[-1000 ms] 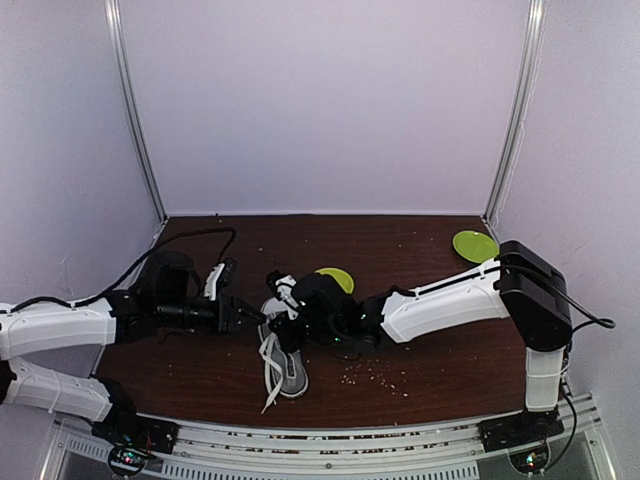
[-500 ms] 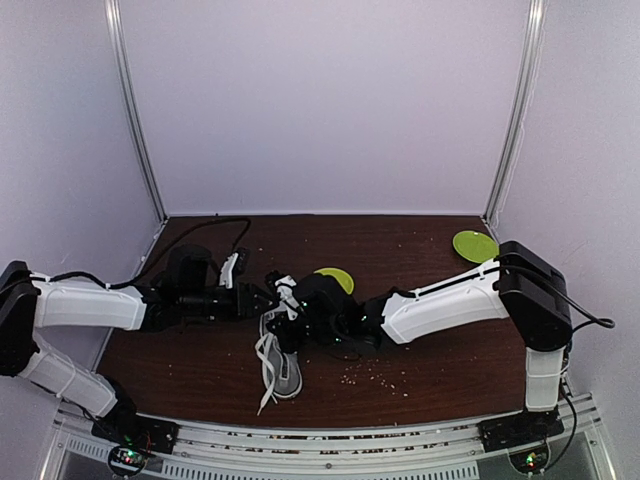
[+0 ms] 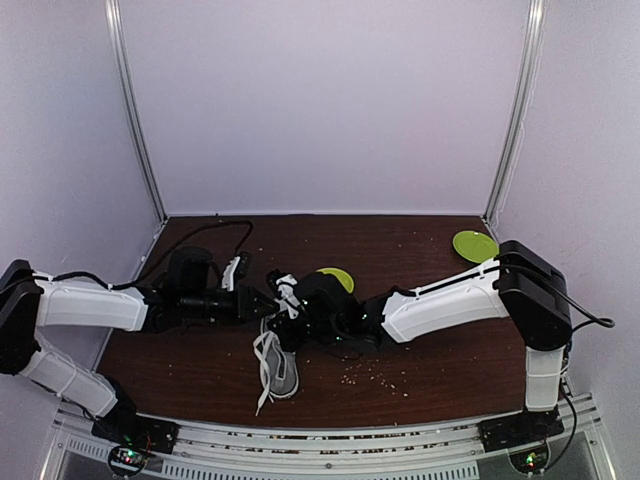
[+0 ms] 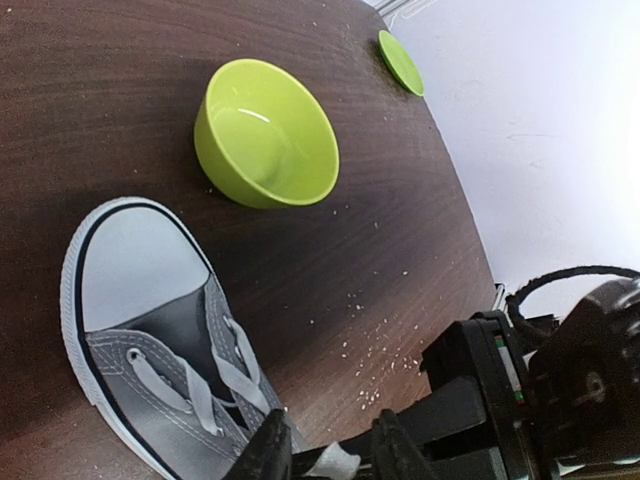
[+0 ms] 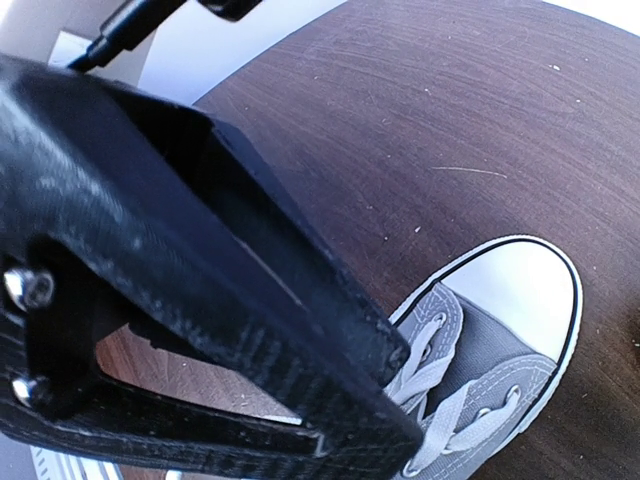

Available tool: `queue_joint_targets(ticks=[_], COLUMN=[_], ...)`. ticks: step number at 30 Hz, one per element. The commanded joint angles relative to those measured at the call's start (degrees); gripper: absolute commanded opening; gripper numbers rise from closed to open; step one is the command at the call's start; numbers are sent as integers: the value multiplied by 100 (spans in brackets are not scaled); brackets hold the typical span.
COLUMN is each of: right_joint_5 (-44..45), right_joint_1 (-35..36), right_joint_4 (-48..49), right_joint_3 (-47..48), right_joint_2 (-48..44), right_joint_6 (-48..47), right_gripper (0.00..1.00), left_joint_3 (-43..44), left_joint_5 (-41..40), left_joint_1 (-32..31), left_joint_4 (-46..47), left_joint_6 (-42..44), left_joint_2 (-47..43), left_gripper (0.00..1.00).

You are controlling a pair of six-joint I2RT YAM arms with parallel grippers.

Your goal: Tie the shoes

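Nearest me: grey sneaker (image 3: 283, 372) on the surface (image 3: 190, 372), laces (image 3: 266, 352) loose, no knot formed. Above it, my left hand (image 4: 330, 452) narrow around a lace, grip I cannot tell; right hand (image 3: 289, 299) closed. Beyond: green bowl (image 4: 268, 132); tying remains.

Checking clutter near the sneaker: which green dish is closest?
The deep green bowl at the toe of the sneaker; the flat green plate lies far off.

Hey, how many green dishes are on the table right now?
2. A green bowl stands just past the toe of the sneaker, and a flat green plate lies near the far right corner of the table. Something more could be hidden behind the robot.
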Motion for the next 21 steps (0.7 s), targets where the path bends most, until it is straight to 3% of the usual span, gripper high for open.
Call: queue_joint_targets(ticks=[1,6,8,10,14,16,18,21], right_joint_5=[-7,8,59,85,244,346,499,689], right_joint_1=[-59,-53,-59,-56,-58,-39,18,269], right_joint_4=[159,150,116,74,-129,-352,-813,-1744], right_joint_3=[18,7,9,9,-162,-336,-471,-406], right_joint_2=[91,73,62,30,-327,-623,-942,-1221], right_joint_6=[18,22,34,25,-32,-55,-119,-308], right_gripper=[0,0,0,12,52,64,72,73], left_joint_3=[-92,-117,-170,-205,-295,-357,-386,-394], left_joint_5=[128,196,190,129,17,-29,-61,-91], left_joint_1=[-43,-56,-61,-61,-61,-69,-70,-71], left_joint_4=[285,461,551,571,667,714,717,690], left_joint_6=[-53,-163,-198,-214,-287,-301,-279,-256], left_joint_2=[60,154,154,137,109,77,42,8], left_gripper=[24,1,0,0,0,0,0,0])
